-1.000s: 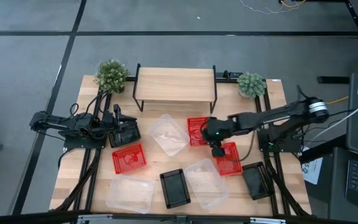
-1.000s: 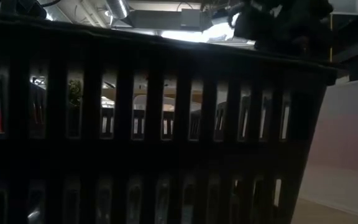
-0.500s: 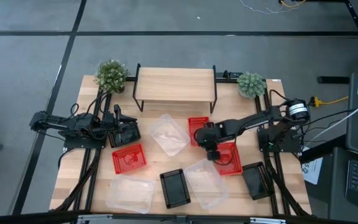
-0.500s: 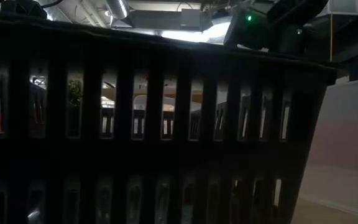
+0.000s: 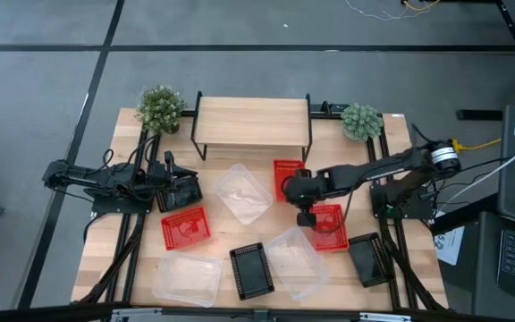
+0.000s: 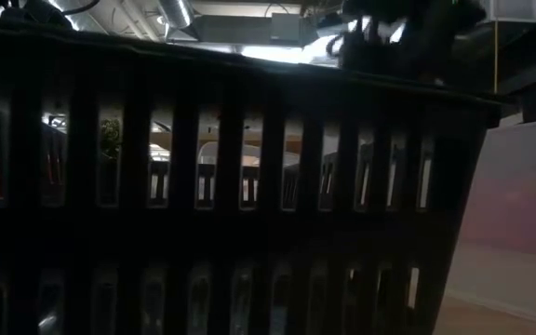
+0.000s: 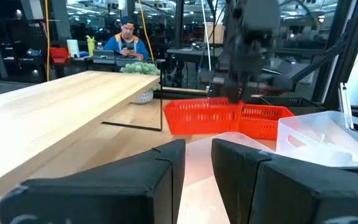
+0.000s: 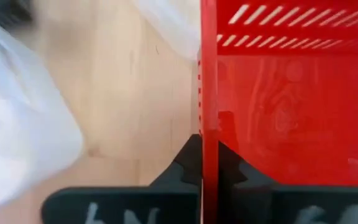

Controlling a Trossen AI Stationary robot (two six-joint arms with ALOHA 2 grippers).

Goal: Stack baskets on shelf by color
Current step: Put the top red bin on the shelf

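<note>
The right claw (image 8: pixel 209 163) is clamped on a red basket's (image 8: pixel 278 93) wall, the basket's body stretching ahead of it; the left claw (image 7: pixel 197 155) is parted.

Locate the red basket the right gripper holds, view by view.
High: red basket in front of the shelf's right legs, right gripper at its wall.
Low: not visible; a black basket blocks the picture.
Left wrist: centre, nearer of two red ones.
Right wrist: its wall pinched between the fingers.
Landmark: the shelf, high and left wrist views.
</note>
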